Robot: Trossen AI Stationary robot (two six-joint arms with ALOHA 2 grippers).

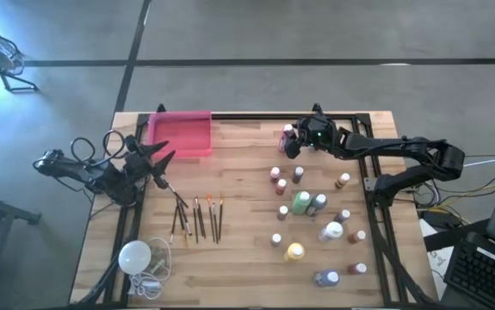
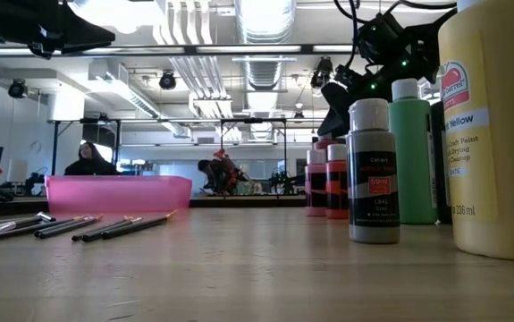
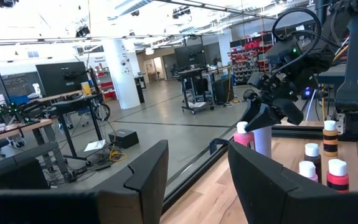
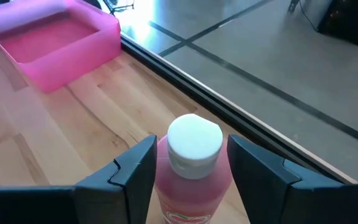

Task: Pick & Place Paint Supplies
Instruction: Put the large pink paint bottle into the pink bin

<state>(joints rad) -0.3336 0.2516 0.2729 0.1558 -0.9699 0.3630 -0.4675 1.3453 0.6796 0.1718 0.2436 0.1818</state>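
High view, hard to make out: the right pincer (image 1: 291,140) sits over the pink bottle (image 1: 287,133) near the far edge of the bench (image 1: 247,267); from above I cannot tell whether the fingers touch it.
High view, around: the left pincer (image 1: 163,168) hangs near the left edge, fingers apart and empty, between the pink tray (image 1: 180,133) and the brushes (image 1: 197,217), which lie side by side on the wood. A white bulb (image 1: 133,256) with its cord rests at the near left corner.
High view, bottles: the other bottles (image 1: 316,228) stand upright, scattered over the right half, white-capped; a green one and a yellow one stand out.

Low view, cut off: the yellow bottle (image 2: 493,125) runs out of frame at the top and right.
Low view, in the way: a grey bottle (image 2: 373,174) and the green bottle (image 2: 413,152) hide those behind; two red ones (image 2: 326,182) show beside them.
Low view, room: seated people show far behind the tray.

Left wrist view: its own fingers (image 3: 142,180) stand apart with nothing between; the right arm's pincer is over the pink bottle farther off.

Right wrist view, grip: both fingers (image 4: 132,174) flank the pink bottle's shoulders just below the white cap, close in; contact is unclear.
Right wrist view, cut off: the bottle's lower body leaves the frame.
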